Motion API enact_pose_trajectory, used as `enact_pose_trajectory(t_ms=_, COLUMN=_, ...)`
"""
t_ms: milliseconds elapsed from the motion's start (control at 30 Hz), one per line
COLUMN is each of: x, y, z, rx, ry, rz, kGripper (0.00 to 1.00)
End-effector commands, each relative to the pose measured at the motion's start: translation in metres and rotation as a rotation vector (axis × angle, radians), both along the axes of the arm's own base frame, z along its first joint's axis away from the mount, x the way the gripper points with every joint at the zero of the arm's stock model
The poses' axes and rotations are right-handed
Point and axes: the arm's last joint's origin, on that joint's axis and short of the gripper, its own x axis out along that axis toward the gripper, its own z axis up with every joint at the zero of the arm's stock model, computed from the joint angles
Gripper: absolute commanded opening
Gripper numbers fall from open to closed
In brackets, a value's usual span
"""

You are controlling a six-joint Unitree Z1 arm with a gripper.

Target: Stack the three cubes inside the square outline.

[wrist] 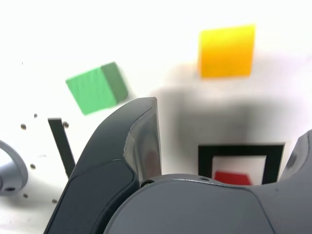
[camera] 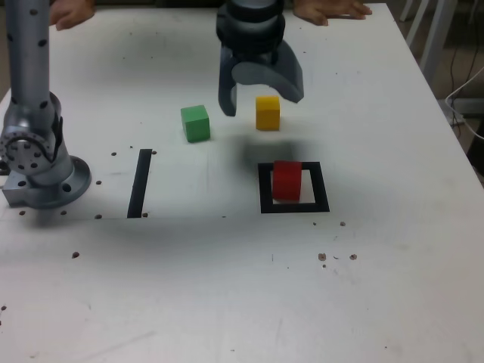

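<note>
A Unitree arm's gripper (camera: 257, 94) is hovering with its jaws spread wide and empty above the white table (camera: 227, 302), near the yellow cube (camera: 268, 112). The red cube (camera: 286, 181) is already sitting inside the square outline (camera: 294, 207), toward the side on the exterior view's left, so the base of the stack appears to be in place and the arm looks to be lining up for a second block. The yellow cube is lying just beside one jaw and seems the likelier target; taking it would call for centring the open jaws over it, descending, and closing squarely on two opposite faces. The green cube is standing well apart on the exterior view's left, a black strip (camera: 140, 184) lying to its left and nearer the camera near the arm's base (camera: 38, 174). Open table is surrounding both loose cubes, leaving room to approach. A person's hands (camera: 333, 9) are resting at the far edge.
</note>
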Motion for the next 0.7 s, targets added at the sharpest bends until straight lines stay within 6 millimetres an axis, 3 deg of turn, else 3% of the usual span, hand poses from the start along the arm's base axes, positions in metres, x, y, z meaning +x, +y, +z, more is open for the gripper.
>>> enact_pose_trajectory(t_ms=0, x=0.005, y=0.011, z=-0.005, rx=0.002, ry=0.014, rz=0.011, kGripper=0.99)
enact_pose_trajectory(t_ms=233, x=0.017, y=0.036, z=-0.027, rx=-0.017, ry=0.079, rz=0.031, kGripper=0.99)
enact_pose_trajectory(t_ms=667, x=0.022, y=0.038, z=-0.037, rx=-0.046, ry=0.092, rz=0.023, kGripper=0.91)
